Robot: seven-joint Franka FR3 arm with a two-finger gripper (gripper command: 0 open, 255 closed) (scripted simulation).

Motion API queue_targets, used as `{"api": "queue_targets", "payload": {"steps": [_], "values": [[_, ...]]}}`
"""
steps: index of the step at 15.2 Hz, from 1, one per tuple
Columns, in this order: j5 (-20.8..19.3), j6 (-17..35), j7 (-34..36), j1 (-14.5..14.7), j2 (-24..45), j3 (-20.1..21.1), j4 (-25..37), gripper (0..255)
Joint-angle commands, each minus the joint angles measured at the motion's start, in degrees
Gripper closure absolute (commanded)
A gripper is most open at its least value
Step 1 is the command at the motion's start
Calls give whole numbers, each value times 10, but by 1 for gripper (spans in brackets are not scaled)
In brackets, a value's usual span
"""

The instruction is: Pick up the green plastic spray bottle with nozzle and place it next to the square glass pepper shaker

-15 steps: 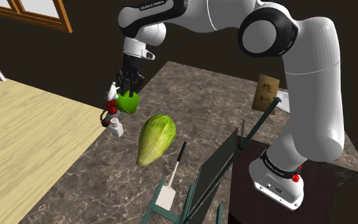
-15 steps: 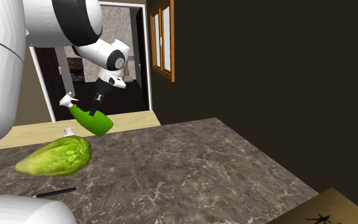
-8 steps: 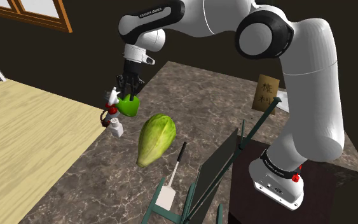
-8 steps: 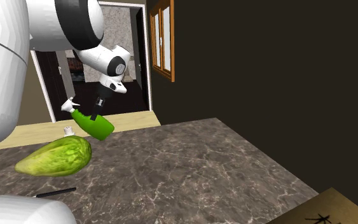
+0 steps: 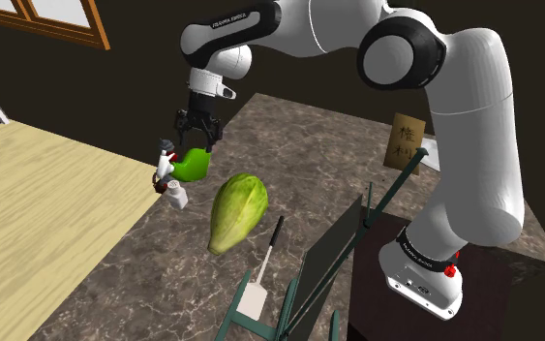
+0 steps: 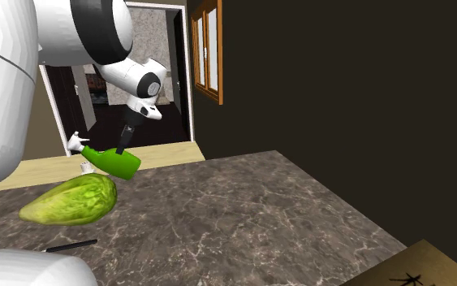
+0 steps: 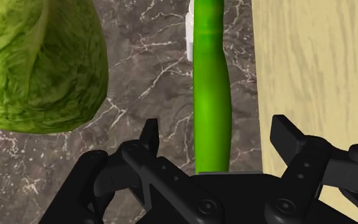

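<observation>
End effector (image 7: 217, 125): released, fingers clear of the tilted green spray bottle (image 7: 209, 95) (pepper shaker (image 5: 176, 197) just beside); best retreat is straight up, brushing neither.

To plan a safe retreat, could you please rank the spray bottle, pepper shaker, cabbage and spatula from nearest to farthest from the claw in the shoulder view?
1. The green spray bottle, tilted just beneath the open claw.
2. The white pepper shaker, just below the bottle, slightly toward the view's left.
3. The cabbage, lower right of the claw.
4. The spatula, near the view's bottom edge.
</observation>
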Motion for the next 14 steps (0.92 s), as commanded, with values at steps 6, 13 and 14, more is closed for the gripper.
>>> {"api": "queue_targets", "payload": {"steps": [6, 13, 14], "values": [[-9, -61, 9, -18, -9, -7, 48, 0], [-9, -61, 9, -18, -9, -7, 48, 0], [-9, -61, 9, -18, -9, -7, 48, 0]]}}
